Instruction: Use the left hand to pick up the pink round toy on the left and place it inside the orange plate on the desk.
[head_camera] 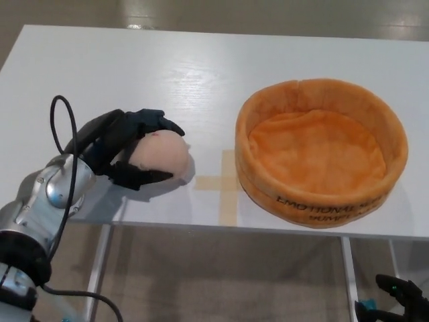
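The pink round plush toy [163,157] rests on the white desk [201,80] at the left, near the front edge. My left hand [127,144] wraps it from the left: two black fingers curl over its top and the thumb presses under its near side. The orange plush plate [320,151], a round soft bowl with dark lettering on its front wall, stands at the right with nothing in it. Low in the bottom right corner, below the desk, only the tips of my right hand [395,302] show.
A cross of tan tape [224,182] is stuck on the desk between the toy and the plate. The desk's front edge runs just below both. A black cable [60,134] loops above my left wrist. Beige floor shows under the desk.
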Tool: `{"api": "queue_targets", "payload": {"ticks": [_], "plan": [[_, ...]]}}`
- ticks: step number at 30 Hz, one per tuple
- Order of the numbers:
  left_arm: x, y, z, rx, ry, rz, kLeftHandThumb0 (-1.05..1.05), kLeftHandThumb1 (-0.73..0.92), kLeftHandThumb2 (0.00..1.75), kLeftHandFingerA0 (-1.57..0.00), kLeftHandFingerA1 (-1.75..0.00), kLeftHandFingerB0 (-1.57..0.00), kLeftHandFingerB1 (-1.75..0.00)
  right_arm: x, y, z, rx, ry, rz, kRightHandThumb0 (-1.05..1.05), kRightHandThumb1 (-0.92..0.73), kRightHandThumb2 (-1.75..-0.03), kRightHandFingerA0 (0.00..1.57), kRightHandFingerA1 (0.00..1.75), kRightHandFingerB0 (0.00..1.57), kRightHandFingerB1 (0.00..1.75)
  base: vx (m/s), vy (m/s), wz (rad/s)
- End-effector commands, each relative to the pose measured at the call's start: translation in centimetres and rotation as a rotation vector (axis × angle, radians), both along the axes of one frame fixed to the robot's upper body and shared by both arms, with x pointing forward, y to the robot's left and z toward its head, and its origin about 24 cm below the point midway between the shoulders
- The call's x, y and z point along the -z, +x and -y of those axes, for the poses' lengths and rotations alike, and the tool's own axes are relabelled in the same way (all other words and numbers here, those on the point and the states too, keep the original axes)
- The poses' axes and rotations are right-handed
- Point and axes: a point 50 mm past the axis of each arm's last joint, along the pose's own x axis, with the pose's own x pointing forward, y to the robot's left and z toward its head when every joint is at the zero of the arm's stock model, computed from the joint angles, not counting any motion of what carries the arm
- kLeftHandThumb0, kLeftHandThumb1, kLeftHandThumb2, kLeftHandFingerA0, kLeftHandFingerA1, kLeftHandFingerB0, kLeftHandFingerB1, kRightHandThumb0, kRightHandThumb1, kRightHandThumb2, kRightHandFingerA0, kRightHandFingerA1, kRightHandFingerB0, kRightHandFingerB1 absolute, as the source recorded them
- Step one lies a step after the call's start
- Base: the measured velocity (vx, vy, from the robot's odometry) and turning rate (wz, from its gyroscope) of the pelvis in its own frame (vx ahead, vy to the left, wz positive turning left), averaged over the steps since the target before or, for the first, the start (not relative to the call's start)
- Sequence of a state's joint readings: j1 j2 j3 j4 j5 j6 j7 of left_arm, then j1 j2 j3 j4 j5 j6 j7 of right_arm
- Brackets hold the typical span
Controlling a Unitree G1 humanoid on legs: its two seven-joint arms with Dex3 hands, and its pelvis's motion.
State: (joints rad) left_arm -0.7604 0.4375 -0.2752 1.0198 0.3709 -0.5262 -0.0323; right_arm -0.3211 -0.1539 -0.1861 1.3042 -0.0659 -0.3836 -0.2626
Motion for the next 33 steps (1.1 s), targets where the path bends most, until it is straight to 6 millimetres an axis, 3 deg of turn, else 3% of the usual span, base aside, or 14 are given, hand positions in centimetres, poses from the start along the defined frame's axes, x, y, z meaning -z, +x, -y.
{"api": "queue_targets", "payload": {"ticks": [1,2,4,5,6,9,11,14,19,24,25,26,33], "plan": [[-0.2,0.0,0.0,-0.014,-0.004,0.052,-0.14,0.74,0.74,-0.99,-1.14,-0.89,-0.67,0.3,-0.5,0.4,0.004,0.014,-0.027,-0.30,-0.34,-0.93,0.47,0.84,0.35,0.68,0.00,0.000,0.00],[-0.3,0.0,0.0,-0.014,-0.005,0.054,-0.14,0.74,0.74,-0.99,-1.14,-0.89,-0.67,0.3,-0.5,0.4,0.004,0.014,-0.027,-0.30,-0.34,-0.93,0.47,0.84,0.35,0.68,0.00,0.000,0.00],[-1.1,0.1,0.0,-0.012,-0.023,0.098,-0.13,0.75,0.71,-0.85,-1.48,-0.87,-0.65,0.3,-0.5,0.4,0.006,0.014,-0.027,-0.31,-0.36,-0.91,0.47,0.84,0.35,0.67,0.00,0.000,0.00],[-1.5,0.1,0.0,-0.010,-0.036,0.118,-0.13,0.75,0.71,-0.85,-1.48,-0.87,-0.65,0.4,-0.5,0.4,0.005,0.015,-0.031,-0.31,-0.36,-0.91,0.47,0.84,0.35,0.67,0.00,0.000,0.00],[-1.9,0.2,0.0,-0.014,-0.036,0.134,-0.14,0.79,0.67,-0.79,-1.61,-0.88,-0.63,0.4,-0.5,0.4,0.006,0.019,-0.032,-0.32,-0.36,-0.92,0.47,0.84,0.35,0.67,0.00,0.000,0.00],[-2.6,0.4,0.0,-0.019,-0.037,0.163,-0.14,0.78,0.67,-0.79,-1.59,-0.88,-0.64,0.4,-0.5,0.4,0.007,0.023,-0.033,-0.31,-0.36,-0.91,0.47,0.83,0.34,0.66,0.00,0.000,0.00],[-4.4,0.8,0.3,-0.012,-0.048,0.226,-0.15,0.76,0.69,-0.80,-1.55,-0.86,-0.73,0.3,-0.5,0.5,0.006,0.023,-0.031,-0.30,-0.35,-0.92,0.48,0.85,0.35,0.68,0.00,0.000,0.00],[-6.2,1.0,0.8,0.006,-0.078,0.288,-0.18,0.75,0.67,-0.85,-1.31,-0.86,-0.75,0.3,-0.5,0.5,0.000,0.012,-0.035,-0.32,-0.34,-0.94,0.48,0.83,0.36,0.68,0.00,0.000,0.00],[-9.5,1.6,2.6,0.054,-0.077,0.371,-0.20,0.76,0.72,-0.84,-1.54,-0.86,-0.70,0.4,-0.5,0.4,0.007,0.020,-0.033,-0.28,-0.35,-0.93,0.49,0.85,0.37,0.69,0.00,0.000,0.00],[-11.9,1.9,5.1,0.130,-0.089,0.423,-0.22,0.76,0.72,-0.81,-1.51,-0.87,-0.73,0.4,-0.4,0.2,0.009,0.031,-0.033,-0.27,-0.35,-0.92,0.48,0.84,0.36,0.67,0.00,0.000,0.00],[-12.8,1.8,6.4,0.167,-0.079,0.437,-0.22,0.73,0.70,-0.84,-1.50,-0.88,-0.66,0.3,-0.3,0.1,0.006,0.032,-0.029,-0.26,-0.35,-0.91,0.49,0.86,0.36,0.67,0.00,0.000,0.00],[-13.0,1.8,7.0,0.183,-0.072,0.442,-0.21,0.73,0.72,-0.89,-1.43,-0.90,-0.66,0.4,-0.3,0.1,0.005,0.035,-0.028,-0.28,-0.34,-0.93,0.50,0.86,0.36,0.68,0.00,0.000,0.00],[-13.9,1.3,10.5,0.264,-0.073,0.456,-0.17,0.69,0.80,-0.90,-1.47,-0.92,-0.77,0.5,-0.5,0.0,-0.006,0.031,-0.032,-0.31,-0.34,-0.94,0.50,0.87,0.38,0.70,0.00,0.000,0.00]]}}
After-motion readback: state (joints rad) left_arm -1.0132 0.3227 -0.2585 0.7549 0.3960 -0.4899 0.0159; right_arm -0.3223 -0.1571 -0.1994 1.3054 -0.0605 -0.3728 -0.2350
